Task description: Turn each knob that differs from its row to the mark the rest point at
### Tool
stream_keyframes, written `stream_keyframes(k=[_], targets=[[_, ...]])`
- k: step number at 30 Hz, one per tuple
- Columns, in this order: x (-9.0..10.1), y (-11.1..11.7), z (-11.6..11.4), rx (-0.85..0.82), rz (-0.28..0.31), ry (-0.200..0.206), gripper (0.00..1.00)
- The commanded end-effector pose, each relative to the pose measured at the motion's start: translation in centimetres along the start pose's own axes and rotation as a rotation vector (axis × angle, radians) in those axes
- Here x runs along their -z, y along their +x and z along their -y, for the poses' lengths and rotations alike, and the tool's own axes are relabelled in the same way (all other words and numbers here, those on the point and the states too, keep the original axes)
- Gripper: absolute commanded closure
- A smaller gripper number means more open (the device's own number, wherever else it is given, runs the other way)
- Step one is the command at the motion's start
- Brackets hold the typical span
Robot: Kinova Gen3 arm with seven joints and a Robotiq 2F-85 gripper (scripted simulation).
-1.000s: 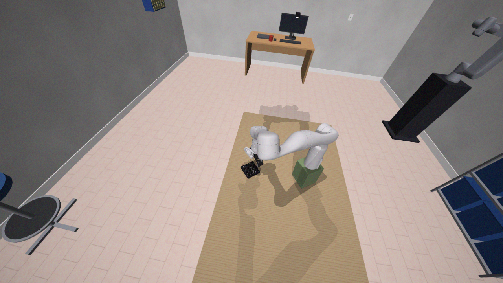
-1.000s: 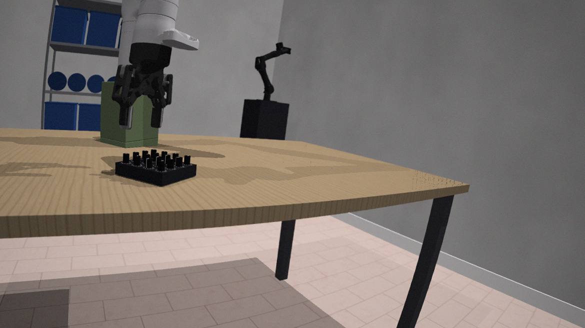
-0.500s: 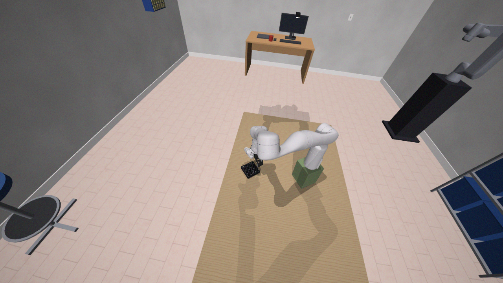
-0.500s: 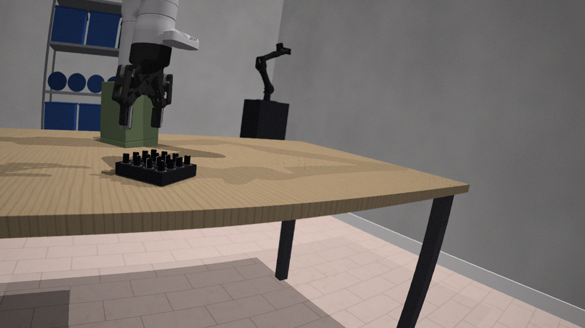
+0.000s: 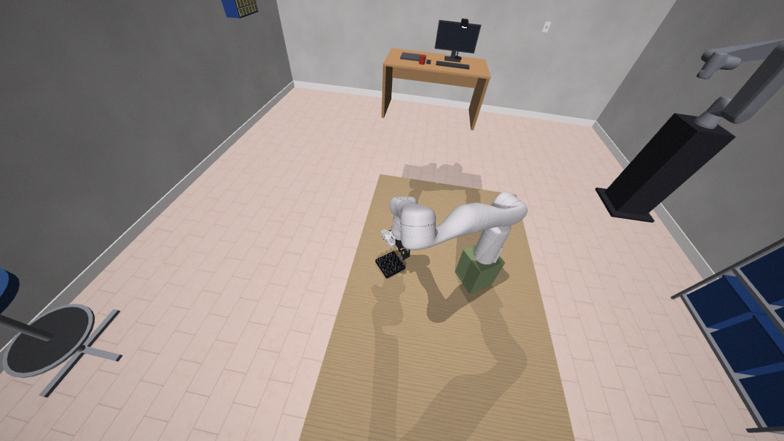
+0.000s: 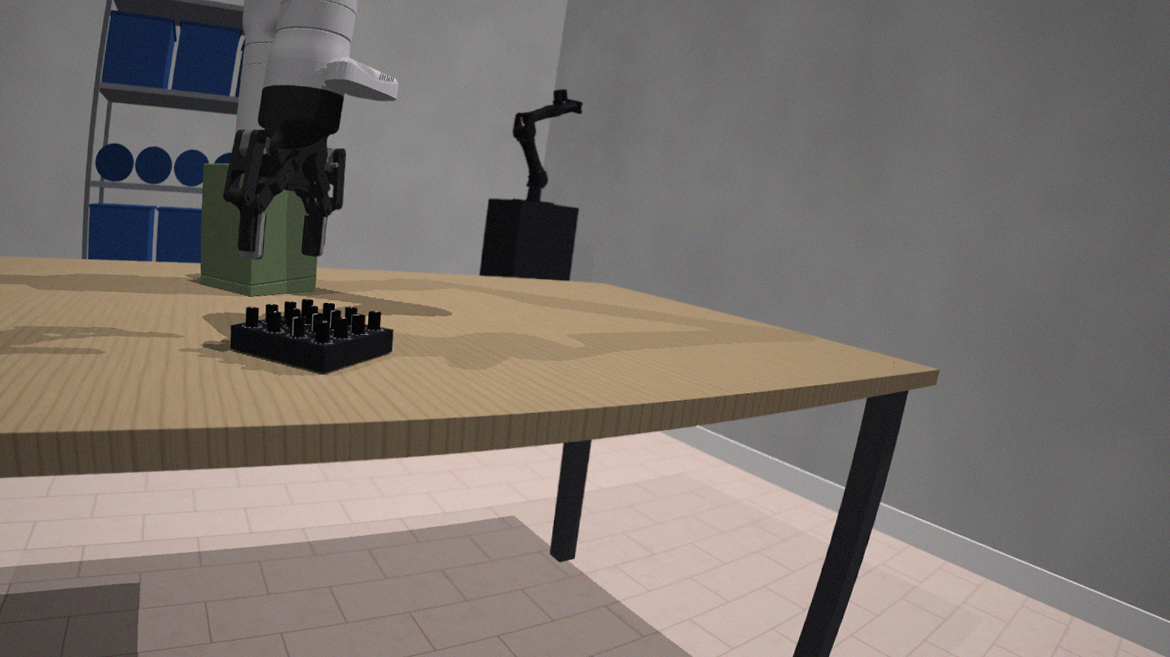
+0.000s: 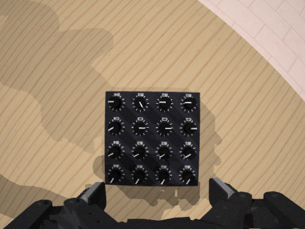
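Knob box (image 5: 391, 264) (image 6: 324, 343) (image 7: 152, 140) is standing on the wooden table (image 5: 438, 383) (image 6: 568, 388) (image 7: 152, 48), with the open gripper (image 5: 403, 251) (image 6: 281, 244) (image 7: 157, 192) hanging above it, fingers spread wide and holding nothing. The top view is showing the knobs too small to read, and the exterior view is letting nearer knobs overlap those behind. The rear socket is not showing. In the wrist view the names are appearing upside down and blurred; knob D3 (image 7: 140, 103) is pointing away from its row's other three, and knob C4 (image 7: 115, 128) is pointing away from C1 to C3. The gripper's body is being cut off by that view's lower edge. Blue bins (image 5: 748, 342) (image 6: 138, 50) are sitting on a shelf rack (image 5: 718, 348) (image 6: 96, 122), partly cropped from above, their insides hard to make out.
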State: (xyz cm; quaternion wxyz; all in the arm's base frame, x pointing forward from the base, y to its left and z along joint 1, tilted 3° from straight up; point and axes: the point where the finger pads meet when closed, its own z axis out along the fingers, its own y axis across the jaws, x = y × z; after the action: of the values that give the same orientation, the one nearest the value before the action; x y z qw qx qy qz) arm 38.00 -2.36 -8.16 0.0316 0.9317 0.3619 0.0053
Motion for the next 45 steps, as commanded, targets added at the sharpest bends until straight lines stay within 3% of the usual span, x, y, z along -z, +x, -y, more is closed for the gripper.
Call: stream_keyframes(k=[1,45], targets=[[0.10,0.10,0.11,-0.019,-0.008,0.004,0.00],[0.11,-0.40,0.17,-0.021,-0.007,0.004,0.00]])
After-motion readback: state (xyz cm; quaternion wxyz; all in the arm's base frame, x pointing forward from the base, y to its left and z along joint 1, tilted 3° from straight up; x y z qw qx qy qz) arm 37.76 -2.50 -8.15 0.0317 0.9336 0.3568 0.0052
